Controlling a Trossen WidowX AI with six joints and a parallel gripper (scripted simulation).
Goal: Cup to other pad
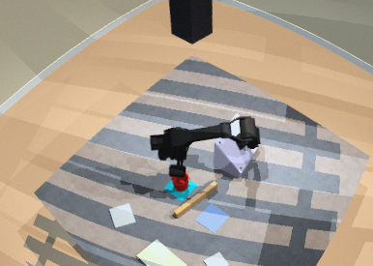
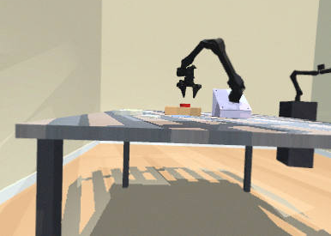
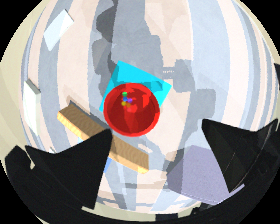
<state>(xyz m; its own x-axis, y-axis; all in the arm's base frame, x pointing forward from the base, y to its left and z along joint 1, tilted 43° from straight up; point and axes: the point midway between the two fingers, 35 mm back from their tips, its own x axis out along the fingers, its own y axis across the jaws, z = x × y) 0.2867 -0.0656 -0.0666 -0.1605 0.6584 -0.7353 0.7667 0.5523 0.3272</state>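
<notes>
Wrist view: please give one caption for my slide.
Open claw above the red cup of marbles standing on the cyan pad.

Arm (image 2: 223,57) arched forward, fingers (image 2: 183,88) spread wide, pointing down.

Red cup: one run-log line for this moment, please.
gripper: open, above cup, holding nothing | red cup: upright on cyan pad | marbles: inside cup | wooden bar: beside pad

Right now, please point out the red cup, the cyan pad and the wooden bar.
red cup (image 3: 131,110), wrist view, inner bottom.
cyan pad (image 3: 161,88), wrist view, right corner.
wooden bar (image 1: 195,199), top view, middle.
</notes>
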